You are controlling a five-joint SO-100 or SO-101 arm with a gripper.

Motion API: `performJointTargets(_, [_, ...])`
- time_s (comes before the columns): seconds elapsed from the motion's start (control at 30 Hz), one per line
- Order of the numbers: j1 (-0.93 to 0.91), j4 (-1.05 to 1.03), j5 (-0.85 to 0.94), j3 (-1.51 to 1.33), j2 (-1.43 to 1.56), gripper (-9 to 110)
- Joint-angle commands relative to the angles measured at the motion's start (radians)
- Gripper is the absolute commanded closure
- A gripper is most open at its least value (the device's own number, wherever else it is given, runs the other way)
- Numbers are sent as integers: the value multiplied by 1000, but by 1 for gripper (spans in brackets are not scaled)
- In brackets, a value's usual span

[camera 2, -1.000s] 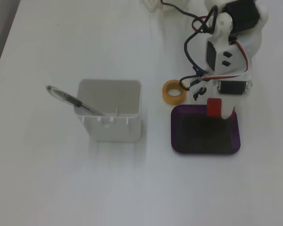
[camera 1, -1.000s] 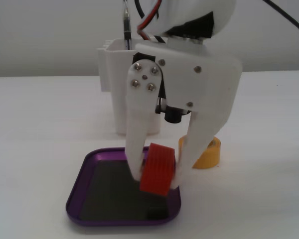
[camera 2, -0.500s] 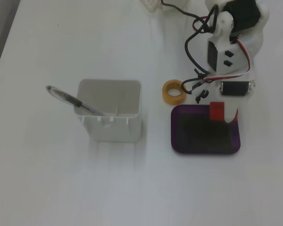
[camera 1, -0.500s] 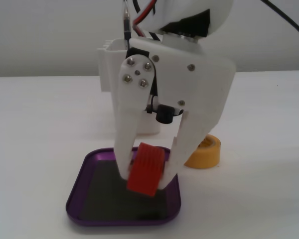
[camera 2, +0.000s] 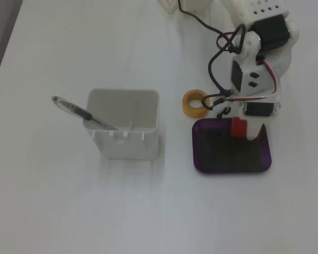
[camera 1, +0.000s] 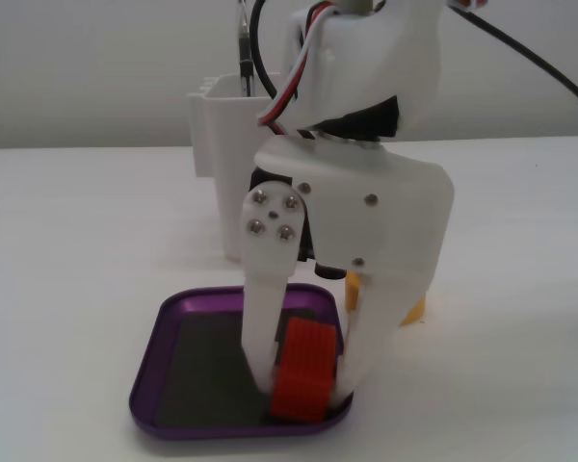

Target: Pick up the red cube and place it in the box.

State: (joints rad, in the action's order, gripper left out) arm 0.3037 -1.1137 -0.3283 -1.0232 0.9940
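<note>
White plastic gripper [camera 1: 303,390] points down at a slight tilt into the box [camera 1: 173,332], both fingers closed against the sides of the red cube [camera 1: 303,371], one finger on each side. Cube sits low inside the tray, near its front right corner in the low fixed view; can't tell if its base touches the dark bottom or is just above it. Arm is folded over, wrist block with four screws above the fingers, red, white and black wires looping up behind.

Red cube: solid red block, ribbed face toward the low camera, taller than wide as held, slightly tilted.

In the top-down fixed view the gripper [camera 2: 247,135] comes in from the top, and the red cube [camera 2: 237,127] shows as a small red patch at the upper edge of the box [camera 2: 222,166], mostly hidden under the arm. That view gives the layout: yellow tape roll [camera 2: 195,103] just beside the box's upper left corner, white container [camera 2: 125,124] well apart to the left with a pen [camera 2: 77,111] leaning out of it. Low view shows only a sliver of the tape roll [camera 1: 412,308] behind the right finger, and the white container [camera 1: 217,144] behind the arm.
</note>
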Motion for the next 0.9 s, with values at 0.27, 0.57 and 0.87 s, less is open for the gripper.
performJointTargets(0.27, [6,-6,9,43,11,89])
performJointTargets(0.57, [8,-212,6,213,14,79])
performJointTargets(0.87, [25,-601,20,683,26,75])
